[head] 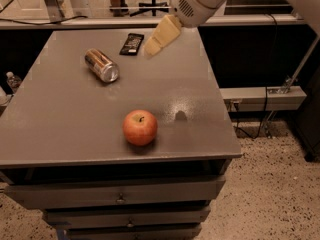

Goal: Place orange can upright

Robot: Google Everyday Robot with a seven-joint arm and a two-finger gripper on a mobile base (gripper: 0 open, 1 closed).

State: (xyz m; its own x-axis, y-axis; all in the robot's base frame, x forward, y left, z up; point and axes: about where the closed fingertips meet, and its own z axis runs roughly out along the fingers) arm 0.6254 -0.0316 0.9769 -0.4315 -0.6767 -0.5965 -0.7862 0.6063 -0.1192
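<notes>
The gripper (161,36) is held above the table (200,129); whether it is open cannot be told. The orange can (101,65) is seen lying left of it and is best grasped across its body

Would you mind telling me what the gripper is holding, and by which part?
Nothing: the gripper hangs above the table's far side, and the orange can lies on its side, apart from it.
</notes>
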